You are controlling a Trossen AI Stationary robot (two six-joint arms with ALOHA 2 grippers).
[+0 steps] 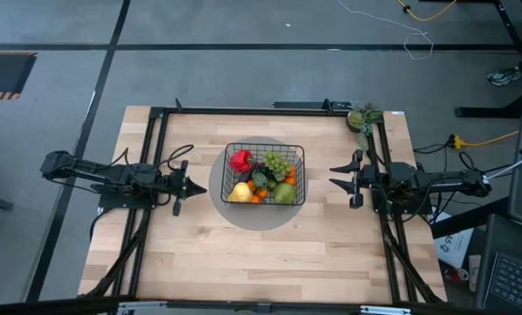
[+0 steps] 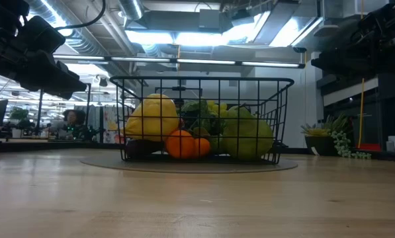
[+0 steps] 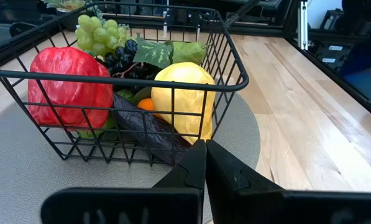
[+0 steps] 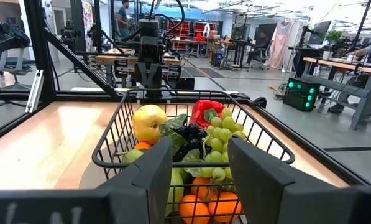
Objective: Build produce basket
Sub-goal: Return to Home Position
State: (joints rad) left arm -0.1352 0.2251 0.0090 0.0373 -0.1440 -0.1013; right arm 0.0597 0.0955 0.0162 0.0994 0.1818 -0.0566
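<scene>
The black wire basket (image 1: 265,174) stands on a round grey mat (image 1: 230,210) at the table's middle, filled with produce: a red pepper (image 3: 70,87), a yellow pear (image 3: 182,99), green grapes (image 4: 219,134), oranges (image 2: 187,144), a green apple (image 2: 247,135) and an eggplant (image 3: 148,127). My left gripper (image 1: 199,185) is shut, level, just left of the basket and empty. My right gripper (image 1: 335,176) stands open to the basket's right, empty as well.
A small potted plant (image 1: 363,118) sits at the table's far right corner. Black frame rails (image 1: 243,110) run along the far edge and both sides. Bare wood lies in front of the basket. A person shows in the room behind.
</scene>
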